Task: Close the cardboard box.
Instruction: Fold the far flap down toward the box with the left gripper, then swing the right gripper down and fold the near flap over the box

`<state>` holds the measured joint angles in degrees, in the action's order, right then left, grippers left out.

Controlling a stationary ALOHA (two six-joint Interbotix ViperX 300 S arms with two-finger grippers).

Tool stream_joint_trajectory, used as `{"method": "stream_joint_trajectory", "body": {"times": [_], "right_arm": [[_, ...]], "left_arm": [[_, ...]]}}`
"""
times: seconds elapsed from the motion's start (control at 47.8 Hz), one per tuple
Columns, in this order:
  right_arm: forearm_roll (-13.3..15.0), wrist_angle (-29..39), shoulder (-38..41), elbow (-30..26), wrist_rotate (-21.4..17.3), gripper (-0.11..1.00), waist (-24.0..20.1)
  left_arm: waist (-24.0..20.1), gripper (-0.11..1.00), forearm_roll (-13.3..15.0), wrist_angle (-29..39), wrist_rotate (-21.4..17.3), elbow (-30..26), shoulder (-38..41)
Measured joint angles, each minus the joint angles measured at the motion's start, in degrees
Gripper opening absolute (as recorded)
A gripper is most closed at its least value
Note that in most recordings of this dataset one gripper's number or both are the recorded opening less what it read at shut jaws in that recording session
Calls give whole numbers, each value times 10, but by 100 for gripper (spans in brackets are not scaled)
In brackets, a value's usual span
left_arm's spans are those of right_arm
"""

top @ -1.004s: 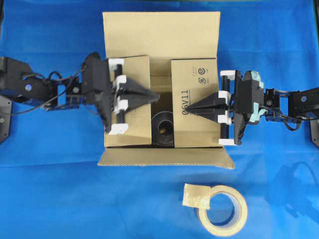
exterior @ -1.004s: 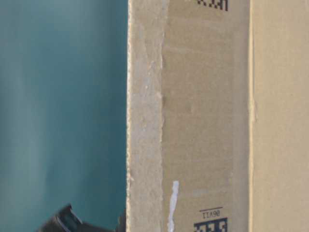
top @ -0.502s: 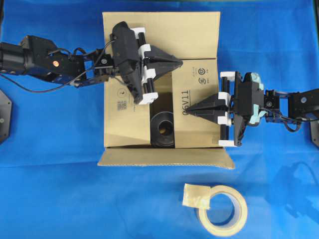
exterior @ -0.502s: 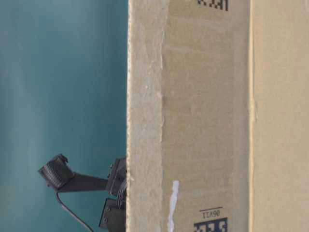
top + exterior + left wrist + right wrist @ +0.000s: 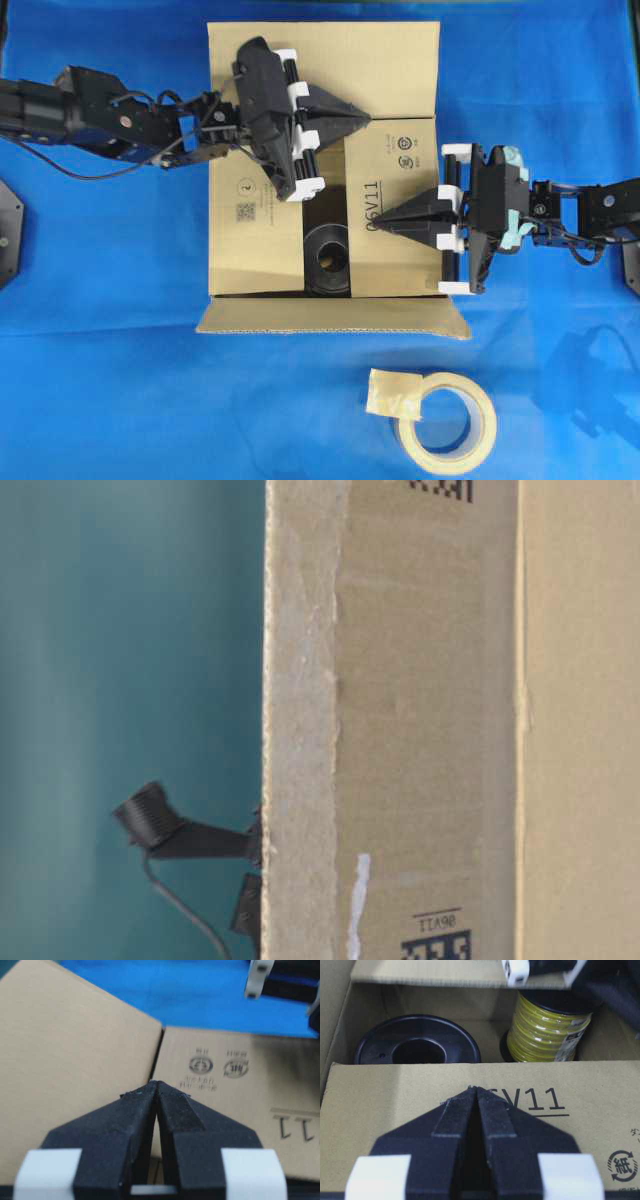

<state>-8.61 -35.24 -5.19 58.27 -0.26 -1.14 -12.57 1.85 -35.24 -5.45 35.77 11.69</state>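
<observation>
The big brown corrugated cardboard box (image 5: 322,170), mid-counter, has lost its left presser: the left end effector (image 5: 366,118), tips pinched together and empty, swung to the far flap, which it should sweep down squarely while the pinched-shut right end effector (image 5: 372,222) pins its printed flap.

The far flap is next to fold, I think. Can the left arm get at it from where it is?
Probably yes. The left hand, shut, hovers at the far flap's hinge with nothing between. The flap lies flat outward, so getting under it could be awkward.
</observation>
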Motion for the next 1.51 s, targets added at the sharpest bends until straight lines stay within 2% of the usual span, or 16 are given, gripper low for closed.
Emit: {"method": "stream_joint_trajectory", "body": {"times": [0.627, 0.92, 1.108, 1.297, 1.401, 1.506], "right_arm": [[0, 5, -7, 0, -2, 1, -1], [0, 76, -116, -1, -1, 1, -11], [0, 133, -205, -1, -1, 1, -55], [4, 142, -269, 2, 6, 1, -125], [13, 142, -278, 4, 9, 1, -164], [18, 139, -252, 4, 10, 1, -194]], "left_arm": [[0, 2, 0, -2, 2, -4, 17], [-1, 2, 0, 0, 0, -4, 16], [-4, 2, -1, 1, 0, -4, 17], [-4, 2, -1, 1, 1, -4, 17], [-5, 2, -3, 2, 0, -4, 17], [-6, 2, -3, 2, 0, -4, 16]]}}
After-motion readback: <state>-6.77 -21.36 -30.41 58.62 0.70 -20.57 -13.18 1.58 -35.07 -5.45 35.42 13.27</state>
